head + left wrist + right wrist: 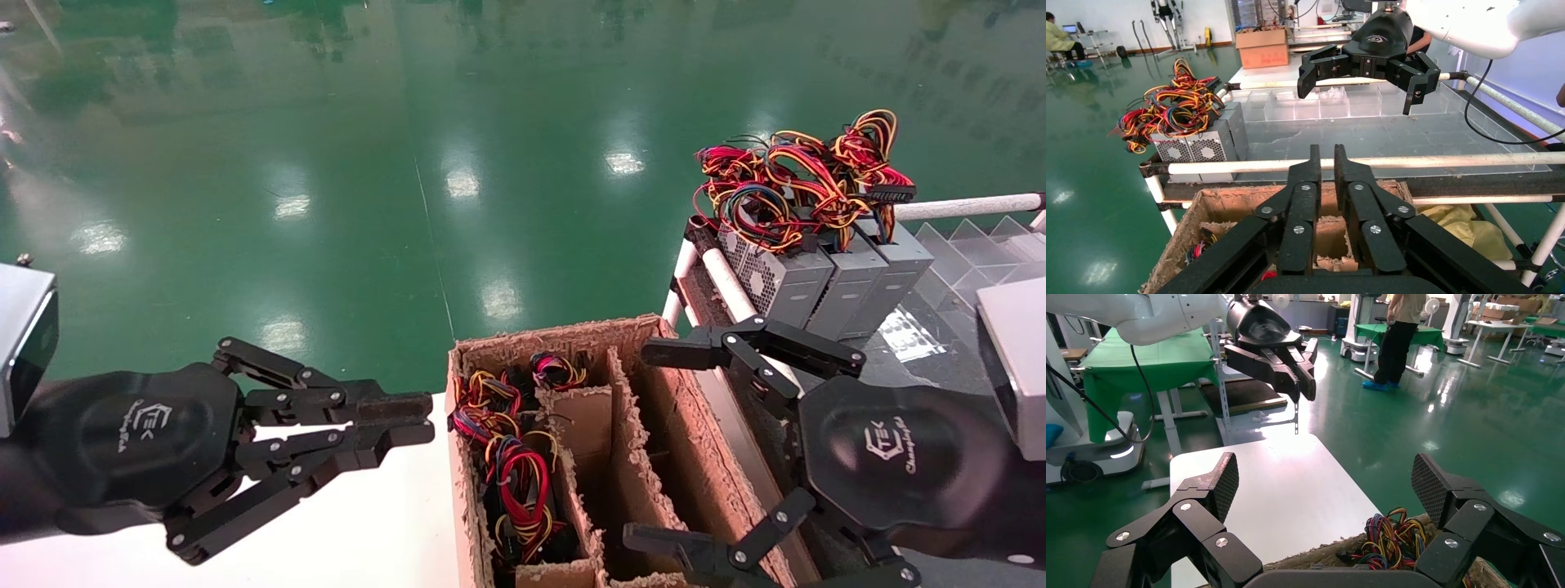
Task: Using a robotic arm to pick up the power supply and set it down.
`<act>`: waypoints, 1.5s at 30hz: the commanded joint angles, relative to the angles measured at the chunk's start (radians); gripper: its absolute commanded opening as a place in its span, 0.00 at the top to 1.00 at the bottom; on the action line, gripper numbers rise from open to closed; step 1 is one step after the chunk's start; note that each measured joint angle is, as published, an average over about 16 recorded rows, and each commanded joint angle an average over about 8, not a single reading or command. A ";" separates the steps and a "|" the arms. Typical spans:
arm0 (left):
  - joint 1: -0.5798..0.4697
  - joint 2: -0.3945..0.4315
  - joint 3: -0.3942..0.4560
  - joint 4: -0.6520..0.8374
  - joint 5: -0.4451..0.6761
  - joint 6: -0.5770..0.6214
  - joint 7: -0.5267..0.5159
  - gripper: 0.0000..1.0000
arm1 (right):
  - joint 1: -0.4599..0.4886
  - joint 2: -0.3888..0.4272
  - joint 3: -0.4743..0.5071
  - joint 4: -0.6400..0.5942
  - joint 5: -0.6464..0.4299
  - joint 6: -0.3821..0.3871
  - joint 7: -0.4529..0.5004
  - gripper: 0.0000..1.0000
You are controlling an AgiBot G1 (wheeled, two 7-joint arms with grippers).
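The power supply point(515, 482) I am after sits in the left-hand compartment of the cardboard box point(654, 425), sunk so deep that I see only its looped red, yellow and blue wires and black plugs; the metal body below is hidden. I judge it heavy and rigid, a steel case with smooth flanks, while the wire bundle is floppy and would slip or snag. So I would take hold across the case walls, not the cables. Its long axis seems to run down into the slot, wire end up, though I cannot confirm this. My right gripper point(654, 445) hovers over the box's empty middle compartments with its fingers spread wide, holding nothing. My left gripper point(404, 420) is parked over the white table point(368, 531), fingers pressed nearly together. Three more units point(825, 282) stand on the rack beyond.
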 commanded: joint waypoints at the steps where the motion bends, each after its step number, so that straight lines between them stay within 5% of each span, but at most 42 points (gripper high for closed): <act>1: 0.000 0.000 0.000 0.000 0.000 0.000 0.000 1.00 | 0.000 0.000 0.000 0.000 0.000 0.000 0.000 0.00; 2: 0.000 0.000 0.000 0.000 0.000 0.000 0.000 0.97 | 0.000 0.000 0.000 0.000 0.000 0.000 0.000 0.00; 10: 0.000 0.000 0.000 0.000 0.000 0.000 0.000 0.00 | 0.000 0.000 0.000 0.000 0.000 0.000 0.000 0.00; 33: 0.000 0.000 0.000 0.000 0.000 0.000 0.000 0.00 | 0.000 0.008 -0.006 -0.010 -0.024 0.014 0.004 0.00; 42: 0.000 0.000 0.000 0.000 0.000 0.000 0.000 0.00 | 0.041 -0.032 -0.097 -0.037 -0.199 0.085 0.088 0.00; 45: 0.000 0.000 0.000 0.000 0.000 0.000 0.000 0.00 | 0.078 -0.086 -0.149 -0.079 -0.277 0.104 0.130 0.27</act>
